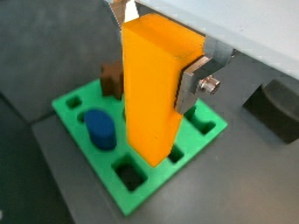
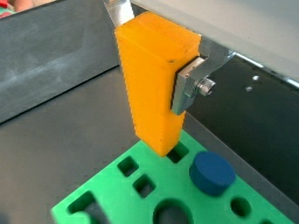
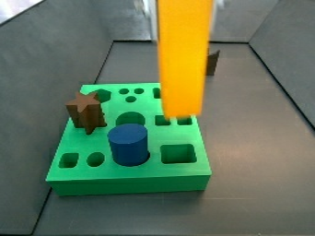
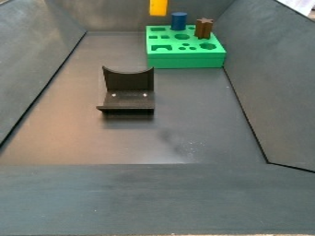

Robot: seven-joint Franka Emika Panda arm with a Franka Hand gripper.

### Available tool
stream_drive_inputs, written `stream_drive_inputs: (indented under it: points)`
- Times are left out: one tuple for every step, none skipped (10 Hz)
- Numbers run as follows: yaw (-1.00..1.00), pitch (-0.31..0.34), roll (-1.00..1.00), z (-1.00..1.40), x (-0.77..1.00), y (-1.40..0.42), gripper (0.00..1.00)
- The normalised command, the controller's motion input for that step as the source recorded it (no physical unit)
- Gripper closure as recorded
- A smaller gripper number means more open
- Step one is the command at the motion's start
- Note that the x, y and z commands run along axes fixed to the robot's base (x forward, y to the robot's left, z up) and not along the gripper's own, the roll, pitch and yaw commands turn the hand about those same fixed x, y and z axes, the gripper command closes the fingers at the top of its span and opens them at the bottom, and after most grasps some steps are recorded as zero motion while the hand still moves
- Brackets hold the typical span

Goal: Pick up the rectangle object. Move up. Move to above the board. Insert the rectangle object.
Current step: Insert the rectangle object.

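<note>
Hanging over the green board [image 3: 129, 175], gripper [image 1: 163, 66] clamped on orange block [image 1: 155, 96]; if misaligned w/ the large rectangular hole, its end may catch the rim & jam.

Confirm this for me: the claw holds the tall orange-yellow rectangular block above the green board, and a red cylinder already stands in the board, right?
Not quite: the cylinder standing in the thick green board is blue, not red, as a side view shows. The rest holds: the claw grips the tall orange-yellow rectangular block above the board.
</note>
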Motion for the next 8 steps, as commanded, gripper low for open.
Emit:
stream_drive_inputs:
  points:
    - [0.12,-0.237,0.11,-0.45,0.22,-0.36,1.0]
    - [0.0,-0.064,0.0,-0.07,0.0,-0.09,1.0]
    - [0.0,-0.119,0.02,-0.3,0.0,-0.09,1.0]
    - [0.0,-0.173,0.08,-0.49,0.0,-0.2,1.0]
    - [0.0,-0.164,0.03,-0.38,0.0,-0.14,1.0]
    - [0.0,-0.003,0.0,-0.05,-0.01,0.0,1.0]
    - [0.0,-0.101,0.03,-0.32,0.01,-0.13,1.0]
    - [0.0,-0.084,0.27,-0.56,0.0,-0.07,1.0]
